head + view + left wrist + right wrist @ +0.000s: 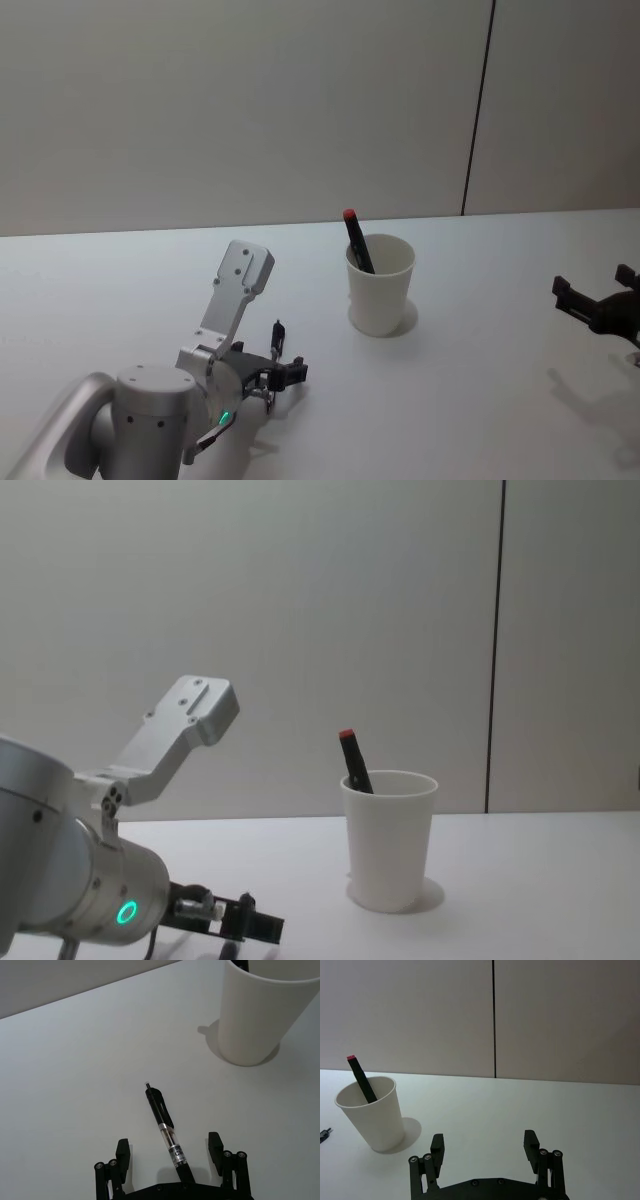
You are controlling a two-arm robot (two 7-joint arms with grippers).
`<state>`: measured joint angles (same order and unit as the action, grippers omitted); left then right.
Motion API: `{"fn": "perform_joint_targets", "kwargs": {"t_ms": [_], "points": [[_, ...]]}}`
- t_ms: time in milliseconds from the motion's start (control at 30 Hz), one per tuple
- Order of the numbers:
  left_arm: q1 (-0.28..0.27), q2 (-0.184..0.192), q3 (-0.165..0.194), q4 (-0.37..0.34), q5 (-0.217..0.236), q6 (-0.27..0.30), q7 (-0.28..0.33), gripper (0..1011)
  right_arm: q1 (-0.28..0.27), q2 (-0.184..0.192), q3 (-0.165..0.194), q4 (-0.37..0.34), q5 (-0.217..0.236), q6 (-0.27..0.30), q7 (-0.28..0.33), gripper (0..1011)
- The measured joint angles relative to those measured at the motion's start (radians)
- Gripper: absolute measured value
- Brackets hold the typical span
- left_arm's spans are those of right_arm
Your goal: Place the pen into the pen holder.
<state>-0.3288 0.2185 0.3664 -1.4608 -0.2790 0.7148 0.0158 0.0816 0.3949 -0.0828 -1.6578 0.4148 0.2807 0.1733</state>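
A black pen (165,1127) with a clear middle section lies flat on the white table (480,400), a short way left of the pen holder. The pen holder (380,285) is a white paper cup (257,1015) (370,1117) (390,840) standing upright. My left gripper (169,1149) (283,375) hangs low over the pen, open, with one finger on each side of its rear end and not touching it. My right gripper (484,1146) (597,285) is open and empty at the table's right side, well away from the cup.
A black marker with a red end (355,240) (361,1080) (354,762) leans inside the cup. A grey wall with a dark vertical seam (478,110) rises behind the table's far edge.
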Motion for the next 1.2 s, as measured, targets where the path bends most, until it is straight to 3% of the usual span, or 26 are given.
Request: {"fn": "perform_joint_targets", "kwargs": {"t_ms": [300, 1000, 1200], "points": [[0.001, -0.001, -0.002, 0.001, 0.007, 0.012, -0.004, 857, 0.000, 0.000, 0.000, 0.000, 0.000, 0.000, 0.000, 1001], [0.007, -0.005, 0.000, -0.003, 0.045, 0.036, -0.028, 185, 0.000, 0.000, 0.000, 0.000, 0.000, 0.000, 0.000, 1001], [0.007, -0.008, -0.002, -0.003, 0.047, 0.041, -0.028, 142, 0.000, 0.000, 0.000, 0.000, 0.000, 0.000, 0.000, 1001]]}}
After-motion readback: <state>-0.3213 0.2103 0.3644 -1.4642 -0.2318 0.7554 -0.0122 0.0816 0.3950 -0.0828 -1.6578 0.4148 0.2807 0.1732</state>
